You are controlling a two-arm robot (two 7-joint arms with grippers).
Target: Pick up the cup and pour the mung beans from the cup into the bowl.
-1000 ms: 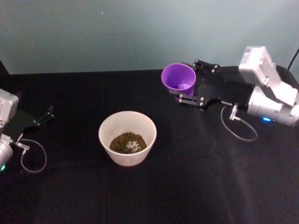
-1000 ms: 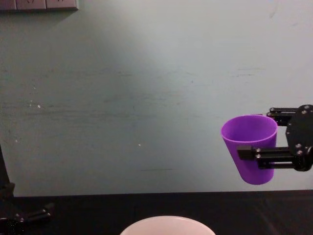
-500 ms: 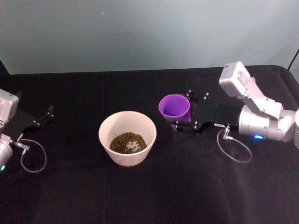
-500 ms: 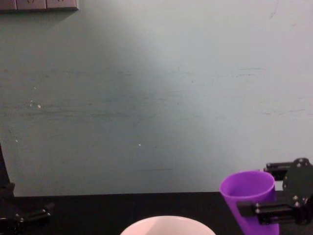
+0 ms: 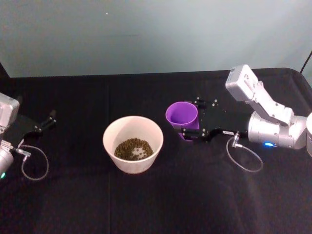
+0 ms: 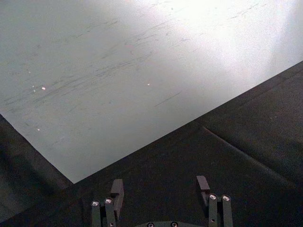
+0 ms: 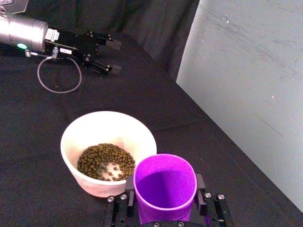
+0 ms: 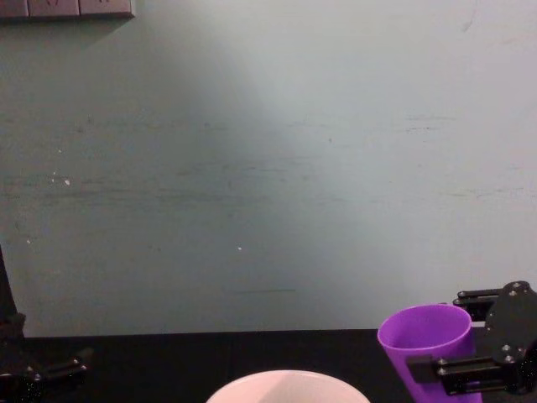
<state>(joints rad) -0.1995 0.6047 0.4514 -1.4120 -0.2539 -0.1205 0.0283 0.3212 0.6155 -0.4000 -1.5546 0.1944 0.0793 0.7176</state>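
A black cloth covers the table from edge to edge, with faint creases running across it and a fold line visible in the left wrist view. A pale blue-green wall, lightly scuffed and speckled, rises behind the far edge. Grey fittings sit on the wall at upper left.

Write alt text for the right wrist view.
The right pincer grips an upright, empty purple cup beside a white bowl holding mung beans on a black table. Farther back, the left pincer is held open above the table.
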